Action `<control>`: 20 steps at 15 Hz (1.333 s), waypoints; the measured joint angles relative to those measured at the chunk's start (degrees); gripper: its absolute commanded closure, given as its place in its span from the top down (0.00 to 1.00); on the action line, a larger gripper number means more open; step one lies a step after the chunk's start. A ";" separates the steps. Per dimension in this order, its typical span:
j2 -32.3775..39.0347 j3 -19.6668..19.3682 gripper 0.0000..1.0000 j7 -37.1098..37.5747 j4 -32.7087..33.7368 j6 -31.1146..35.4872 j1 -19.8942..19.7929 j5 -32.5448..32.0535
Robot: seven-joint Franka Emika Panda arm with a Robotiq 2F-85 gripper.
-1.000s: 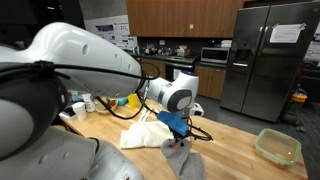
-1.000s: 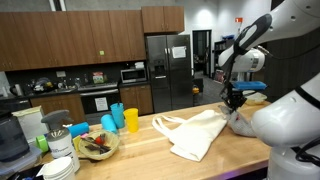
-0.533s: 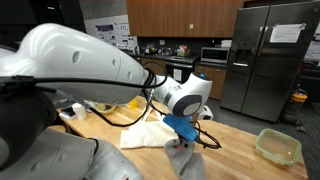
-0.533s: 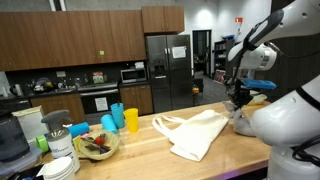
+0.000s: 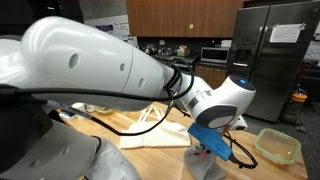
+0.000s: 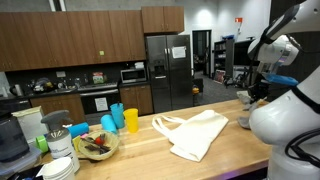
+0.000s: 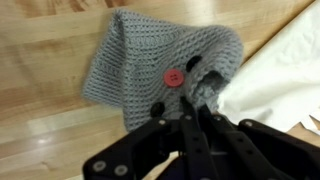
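Note:
A grey knitted cloth [image 7: 150, 60] with a red button and black buttons hangs from my gripper over the wooden counter. In the wrist view my gripper [image 7: 197, 105] is shut on its lower edge, the two black fingers pinching a fold of the knit. In an exterior view the gripper [image 5: 212, 148] hangs low over the counter with the grey knit [image 5: 205, 166] under it. In an exterior view the gripper [image 6: 260, 97] is at the far right end of the counter, partly hidden by the robot's body. A cream tote bag [image 5: 150, 135] [image 6: 195, 133] [image 7: 285, 70] lies flat next to the knit.
A clear container with a green rim [image 5: 277, 147] stands near the counter's end. Yellow and blue cups [image 6: 122, 118], a bowl of items [image 6: 97, 146] and stacked white dishes [image 6: 60, 165] stand at the counter's other end. A steel fridge [image 6: 167, 72] stands behind.
My arm has shifted a little along the counter away from the side of the tote bag toward the green-rimmed container, carrying the grey knit with it. The tote bag has stayed put.

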 measured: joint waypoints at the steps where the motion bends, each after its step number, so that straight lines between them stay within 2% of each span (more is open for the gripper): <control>1: 1.23 -1.06 0.01 -1.71 1.27 0.11 0.01 0.13; 3: 3.66 -2.19 0.01 -5.14 3.40 0.21 0.32 1.51; 7: 8.24 -1.33 0.01 -7.79 6.15 0.20 2.10 5.15; 11: 10.03 2.04 0.01 -7.66 6.74 -0.01 2.67 8.00; 16: 9.82 7.37 0.01 -5.78 6.53 -0.37 2.68 8.17; 20: 9.81 9.37 0.01 -4.10 6.57 -0.54 2.68 8.17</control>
